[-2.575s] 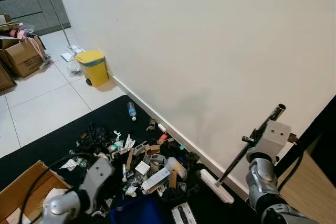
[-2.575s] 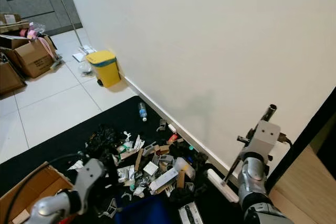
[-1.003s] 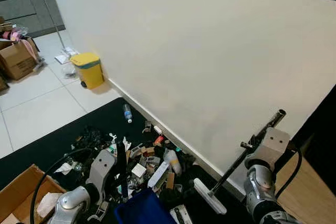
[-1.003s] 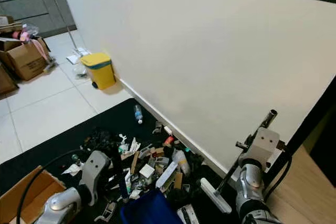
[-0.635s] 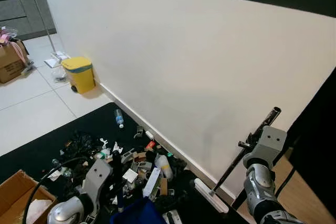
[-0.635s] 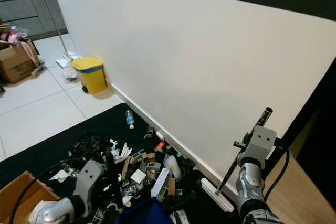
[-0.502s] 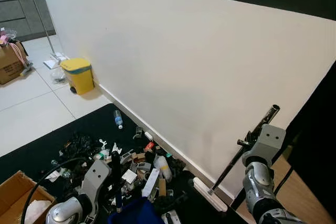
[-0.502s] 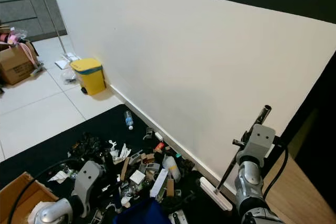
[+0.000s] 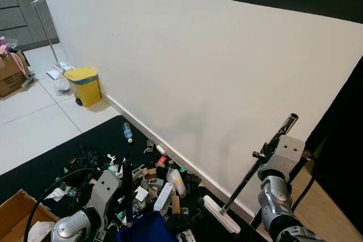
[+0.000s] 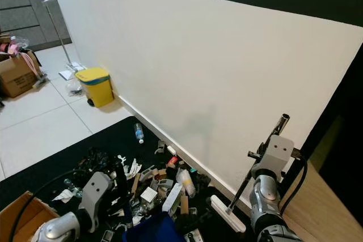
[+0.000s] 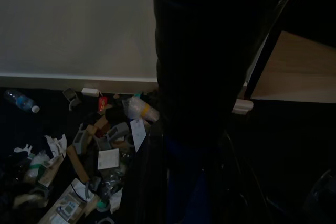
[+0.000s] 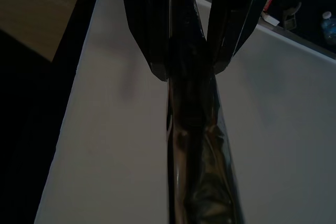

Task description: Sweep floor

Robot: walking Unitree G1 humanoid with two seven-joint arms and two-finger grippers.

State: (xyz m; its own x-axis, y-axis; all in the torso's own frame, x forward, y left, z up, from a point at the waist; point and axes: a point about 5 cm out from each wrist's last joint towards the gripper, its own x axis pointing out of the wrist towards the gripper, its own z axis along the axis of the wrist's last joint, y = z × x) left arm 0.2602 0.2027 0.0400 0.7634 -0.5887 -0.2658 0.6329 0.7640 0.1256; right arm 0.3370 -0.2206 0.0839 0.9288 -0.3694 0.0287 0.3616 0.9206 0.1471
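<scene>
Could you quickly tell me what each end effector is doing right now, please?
Left end effector: closed on the blue dustpan's upright handle.
Right end effector: closed on the broom handle.

White wall (image 9: 198,60), tiled floor (image 9: 28,128)

Big dark handle (image 11: 194,77) up front, litter pile (image 11: 94,150) on black mat, water bottle (image 11: 18,100) nr wall (image 11: 79,19).

black mat (image 9: 39,160), litter pile (image 9: 150,182), tiled floor (image 9: 28,123)
</scene>
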